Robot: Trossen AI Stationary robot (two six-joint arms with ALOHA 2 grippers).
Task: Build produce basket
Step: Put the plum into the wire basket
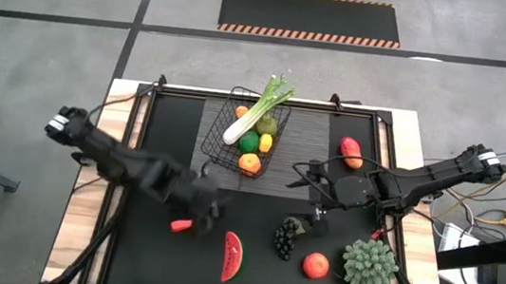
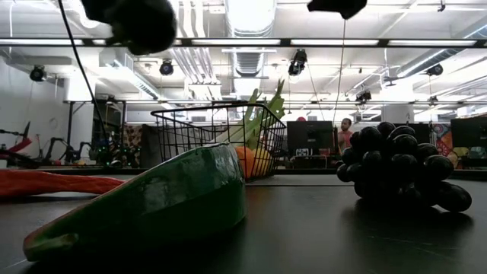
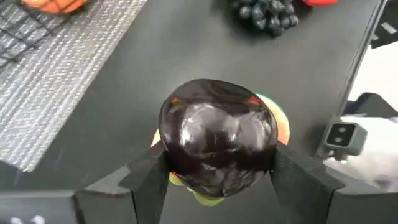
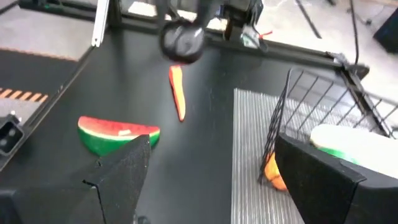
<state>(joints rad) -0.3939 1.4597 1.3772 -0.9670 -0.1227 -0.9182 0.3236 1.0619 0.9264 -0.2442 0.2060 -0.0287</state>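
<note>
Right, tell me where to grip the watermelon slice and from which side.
Come straight down on the watermelon slice. It lies flat on the table, so the gripper's fingers should close across its narrow width, green rind to red flesh edge, near the middle of its length. Probably best for the open right gripper, since the left gripper holds a dark round fruit.

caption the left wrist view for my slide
Left gripper clamps a glossy dark round fruit above the black table.

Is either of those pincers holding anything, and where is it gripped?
The left pincer clamps a shiny dark round object by its two opposite sides. The right pincer is open and empty.
</note>
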